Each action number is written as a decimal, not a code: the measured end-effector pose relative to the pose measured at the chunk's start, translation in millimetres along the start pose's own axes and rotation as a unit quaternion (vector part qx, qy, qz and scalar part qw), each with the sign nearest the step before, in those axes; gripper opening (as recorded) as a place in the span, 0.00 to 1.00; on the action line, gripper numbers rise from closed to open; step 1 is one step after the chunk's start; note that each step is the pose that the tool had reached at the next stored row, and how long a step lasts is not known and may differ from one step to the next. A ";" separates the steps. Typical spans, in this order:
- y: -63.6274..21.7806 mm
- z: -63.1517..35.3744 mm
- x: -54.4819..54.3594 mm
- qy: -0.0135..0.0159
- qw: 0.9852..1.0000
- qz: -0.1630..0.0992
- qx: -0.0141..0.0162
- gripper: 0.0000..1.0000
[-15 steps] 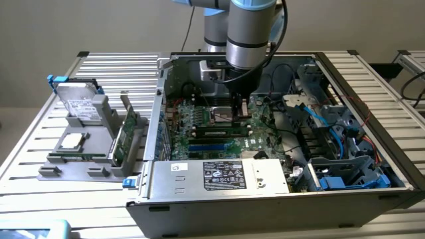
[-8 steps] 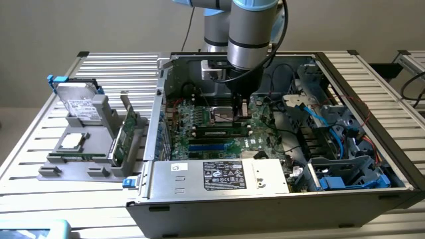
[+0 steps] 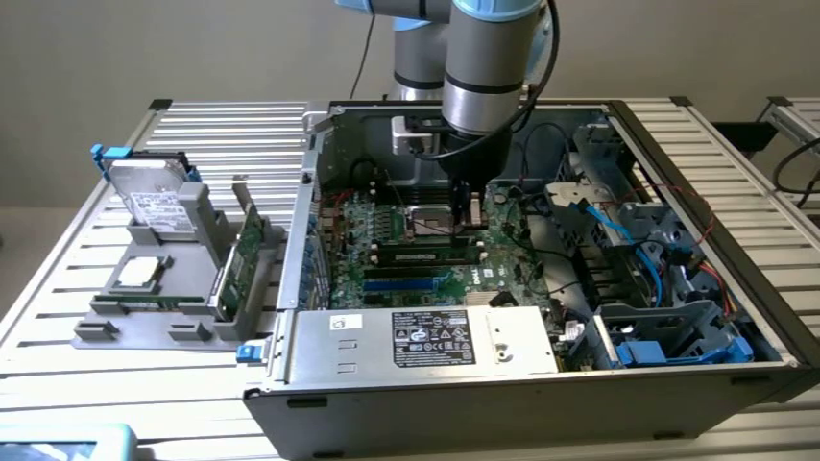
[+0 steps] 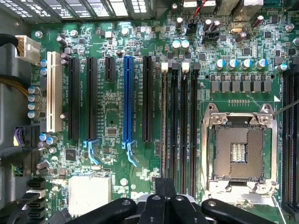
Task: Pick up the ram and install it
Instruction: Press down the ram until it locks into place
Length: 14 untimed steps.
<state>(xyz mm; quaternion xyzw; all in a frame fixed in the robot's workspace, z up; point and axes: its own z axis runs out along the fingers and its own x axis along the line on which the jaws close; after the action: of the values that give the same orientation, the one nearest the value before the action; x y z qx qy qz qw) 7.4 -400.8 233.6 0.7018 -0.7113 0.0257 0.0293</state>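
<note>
Closest in the exterior view is a pale blue thing poking into the corner, sitting on the slatted aluminium bench. Then comes the open computer case, with the power supply along its near edge. The supply has a black-and-white label, but the print is way too small to read.

On the exterior view's left of the case there's a grey parts holder. The ram looks to be the slim green stick standing on edge along the holder's near side, well apart from the end effector. Just behind it lies the silver CPU. The broader green expansion card stands upright beside the case wall, and a hard drive sits at the back with a white label I can't read.

Inside the case, the green motherboard shows 1 blue slot, long memory slots on both sides of an open, bare CPU socket. The board's white lettering isn't legible.

The end effector hangs over the memory slots next to the socket. Its black fingers are pressed together with nothing between them. Blue cables run along the case's far side on the exterior view's right. The grey arm drops in from above, with a plain beige wall behind it.
</note>
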 end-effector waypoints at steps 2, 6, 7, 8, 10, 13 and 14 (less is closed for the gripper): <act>-0.1 0.7 -0.1 0.000 1.000 0.000 0.000 0.11; -0.8 1.6 -0.7 0.000 1.000 0.005 0.000 0.11; -0.9 1.8 -1.0 0.000 1.000 0.006 0.000 0.11; -0.9 2.0 -1.0 0.000 1.000 0.007 0.000 0.11; -0.9 2.8 -1.1 0.000 1.000 0.009 0.000 0.11; -1.0 4.4 -1.2 0.000 1.000 0.011 0.001 0.11; -1.0 4.8 -1.2 0.000 1.000 0.011 0.001 0.11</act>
<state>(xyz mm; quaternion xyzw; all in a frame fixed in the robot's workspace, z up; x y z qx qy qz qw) 8.4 -400.0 228.7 0.6936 -0.7193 0.0267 0.0287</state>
